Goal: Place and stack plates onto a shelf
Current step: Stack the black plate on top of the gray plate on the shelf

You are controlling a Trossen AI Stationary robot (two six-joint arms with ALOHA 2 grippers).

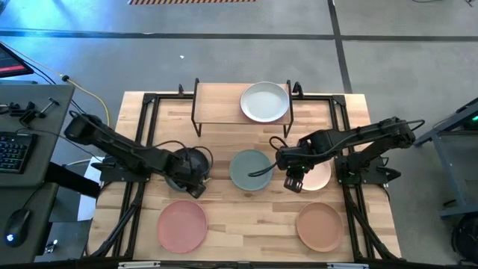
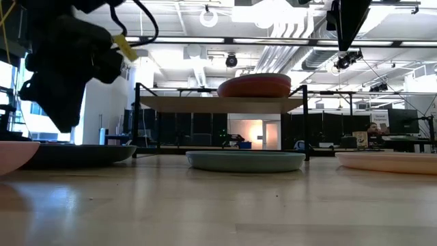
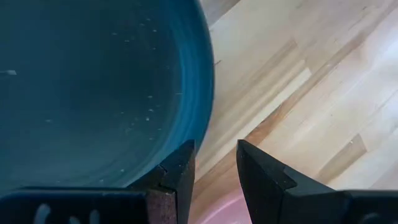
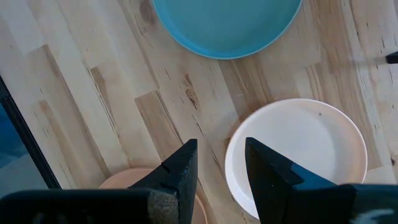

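From above, the small light-wood shelf on thin black legs (image 1: pixel 243 104) stands at the far middle of the light-wood tabletop (image 1: pixel 246 213), with a white-grey round plate (image 1: pixel 264 101) on its right half. The level view shows that plate (image 2: pixel 254 85) from the side as a reddish, shadowed disc on the shelf top (image 2: pixel 212 104), and it alone shows the room behind, with ceiling lights and dark frames. On the table in front of the shelf lies the sage green round plate (image 1: pixel 250 169). To its right, the cream-peach plate (image 1: pixel 317 175) is partly covered by the right arm. Nearer the front edge lie the light pink plate (image 1: pixel 181 226) on the left and the tan plate (image 1: pixel 319 226) on the right. The charcoal plate (image 1: pixel 183 165) is nearly hidden under the left gripper (image 1: pixel 196 187) in the overhead view; the left wrist view shows it clearly, as a dark disc (image 3: pixel 93 93) whose rim reaches the inner side of one finger, with the left gripper's (image 3: pixel 214 168) fingers a narrow gap apart and empty between. The right gripper (image 1: pixel 292 181) hovers between the sage green and cream-peach plates. Its wrist view shows its fingers (image 4: pixel 214 168) narrowly parted above bare wood beside the cream-peach plate's (image 4: pixel 298 149) rim, holding nothing.
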